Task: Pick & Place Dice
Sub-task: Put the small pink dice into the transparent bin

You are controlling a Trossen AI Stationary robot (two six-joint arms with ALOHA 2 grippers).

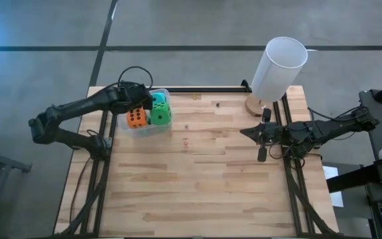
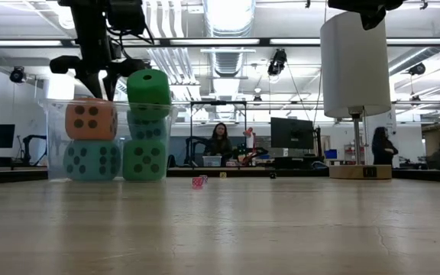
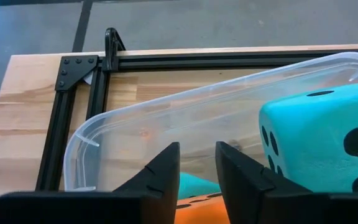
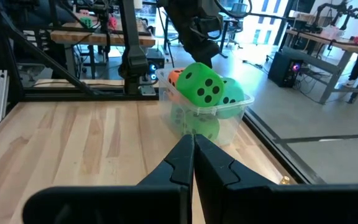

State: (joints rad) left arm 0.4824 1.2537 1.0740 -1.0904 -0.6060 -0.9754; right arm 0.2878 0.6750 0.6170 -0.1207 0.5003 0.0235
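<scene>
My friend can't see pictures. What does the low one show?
Dice sit stacked in a clear tub: an orange die on a teal die, green dice beside them. The left claw hangs just above the orange one, slightly open.

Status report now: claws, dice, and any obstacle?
Left claw slightly open above tub. Right claw shut, idle. Dice stacked in tub. No obstacle.

My work surface is a light wooden tabletop [image 1: 197,179] with black rails along its edges. Resting on it: clear tub [image 1: 166,126] at my left rear, white cylinder's round wooden base [image 1: 254,106] at right rear
</scene>
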